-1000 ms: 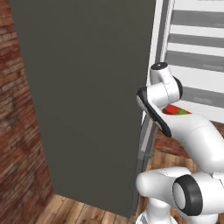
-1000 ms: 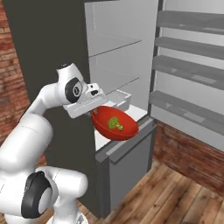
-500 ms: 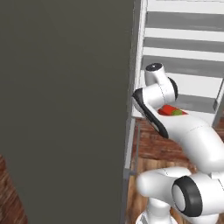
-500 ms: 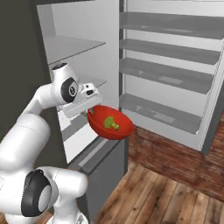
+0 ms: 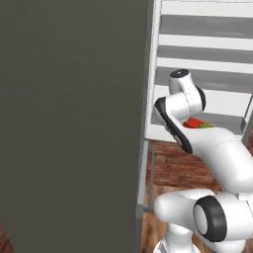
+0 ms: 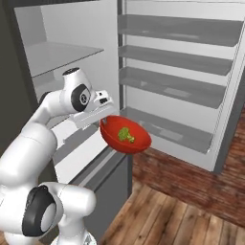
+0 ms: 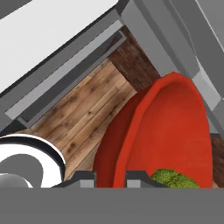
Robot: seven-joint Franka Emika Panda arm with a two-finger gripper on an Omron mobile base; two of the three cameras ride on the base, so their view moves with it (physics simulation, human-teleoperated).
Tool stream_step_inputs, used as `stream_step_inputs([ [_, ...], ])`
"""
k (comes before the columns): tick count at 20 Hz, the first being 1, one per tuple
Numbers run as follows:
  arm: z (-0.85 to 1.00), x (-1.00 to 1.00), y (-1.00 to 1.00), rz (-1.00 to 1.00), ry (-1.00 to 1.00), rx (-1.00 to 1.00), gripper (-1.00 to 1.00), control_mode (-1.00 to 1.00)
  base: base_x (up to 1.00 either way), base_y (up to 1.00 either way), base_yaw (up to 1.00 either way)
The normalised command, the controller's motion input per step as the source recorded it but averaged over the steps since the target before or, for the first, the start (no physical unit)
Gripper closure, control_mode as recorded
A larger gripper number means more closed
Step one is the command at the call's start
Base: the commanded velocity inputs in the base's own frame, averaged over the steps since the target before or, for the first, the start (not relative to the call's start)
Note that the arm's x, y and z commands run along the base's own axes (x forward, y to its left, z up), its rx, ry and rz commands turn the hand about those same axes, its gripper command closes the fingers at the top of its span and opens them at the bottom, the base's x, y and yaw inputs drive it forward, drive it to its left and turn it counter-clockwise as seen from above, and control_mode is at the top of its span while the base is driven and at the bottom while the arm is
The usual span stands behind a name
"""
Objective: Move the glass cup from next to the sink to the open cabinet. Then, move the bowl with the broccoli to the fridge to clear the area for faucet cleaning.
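Glossy red and round, the bowl with the broccoli (image 6: 126, 135) hangs tilted in the air above the wooden floor (image 6: 167, 217), clamped by its rim in the claw (image 7: 110, 176). One green broccoli piece (image 6: 126, 135) sits inside. It hovers before the open fridge (image 6: 177, 91), near its lowest pale shelf (image 6: 167, 127).

Bowl held in front of the open fridge

In the right base view the bowl (image 6: 125, 134) sits mid-frame, broccoli (image 6: 126, 135) inside, gripper (image 6: 102, 125) at its left rim; fridge (image 6: 172, 91) shelves fill the upper right, wooden floor (image 6: 172, 221) lower right.
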Motion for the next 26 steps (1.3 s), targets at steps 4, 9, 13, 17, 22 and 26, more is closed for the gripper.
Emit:
stream_step_inputs([
  [4, 0.0, 0.0, 0.0, 0.0, 0.0, 0.0, 1.0, 1.0, 0.18, -0.68, 0.18],
  [9, 0.0, 0.0, 0.0, 0.0, 0.0, 0.0, 1.0, 1.0, -0.04, -0.5, 0.49],
  [13, 0.0, 0.0, 0.0, 0.0, 0.0, 0.0, 1.0, 1.0, 0.0, -0.58, 0.65],
  [17, 0.0, 0.0, 0.0, 0.0, 0.0, 0.0, 1.0, 1.0, 0.03, -0.78, 0.63],
  [22, 0.0, 0.0, 0.0, 0.0, 0.0, 0.0, 1.0, 1.0, 0.16, -0.76, 0.63],
  [26, 0.0, 0.0, 0.0, 0.0, 0.0, 0.0, 1.0, 1.0, -0.06, -0.31, 0.71],
])
